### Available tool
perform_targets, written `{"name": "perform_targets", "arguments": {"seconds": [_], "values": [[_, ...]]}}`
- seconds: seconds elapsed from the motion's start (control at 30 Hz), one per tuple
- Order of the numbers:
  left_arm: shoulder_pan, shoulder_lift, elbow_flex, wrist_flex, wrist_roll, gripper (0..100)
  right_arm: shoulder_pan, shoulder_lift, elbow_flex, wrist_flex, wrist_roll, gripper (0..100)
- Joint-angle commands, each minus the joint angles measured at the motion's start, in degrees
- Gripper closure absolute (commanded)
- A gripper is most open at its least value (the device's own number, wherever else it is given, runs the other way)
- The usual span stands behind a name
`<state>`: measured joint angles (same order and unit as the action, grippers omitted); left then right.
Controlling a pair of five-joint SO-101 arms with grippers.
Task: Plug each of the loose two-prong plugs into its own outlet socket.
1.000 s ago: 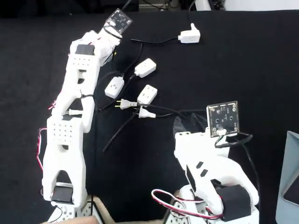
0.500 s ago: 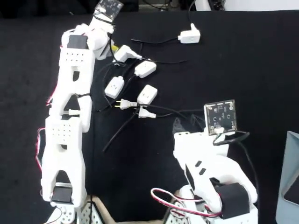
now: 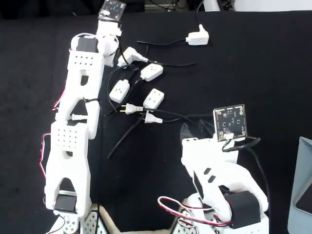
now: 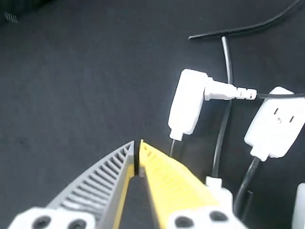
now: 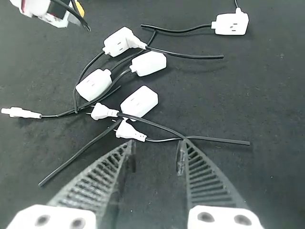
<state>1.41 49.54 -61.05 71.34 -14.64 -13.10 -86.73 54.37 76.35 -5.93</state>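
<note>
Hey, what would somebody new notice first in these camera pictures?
A tangle of white outlet sockets and black cords lies on the middle of the black cloth, two loose two-prong plugs at its side nearer the arm bases. The left arm is stretched far across the cloth, its claw shut beside the tangle's far end; the right claw stands open, facing the plugs.

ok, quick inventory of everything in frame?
outlet sockets: 5, white on black cords; four clustered mid-table, one apart at the far side
two-prong plugs: 5, white; two together beside the cluster, one off by the left arm, two plugged into sockets
table cloth: 1, black, under everything
container: 1, grey, cropped at table's edge
left gripper: 1, grey and yellow, shut, by the cluster's farthest socket
right gripper: 1, grey, open, near side of the plugs
</note>
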Motion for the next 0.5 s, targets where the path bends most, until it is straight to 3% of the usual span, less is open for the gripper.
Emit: {"name": "perform_targets", "arguments": {"seconds": [0.0,0.17,0.47], "values": [[0.31,-1.23,2.95,0.79,5.63,97,0.7,0.13,-0.13,-1.14,-0.35,85.7],[1.54,-1.14,4.09,4.84,6.07,97,0.7,0.13,-0.13,-1.14,-0.35,85.7],[2.07,6.15,4.09,2.37,6.15,97,0.7,0.13,-0.13,-0.88,-0.35,85.7]]}}
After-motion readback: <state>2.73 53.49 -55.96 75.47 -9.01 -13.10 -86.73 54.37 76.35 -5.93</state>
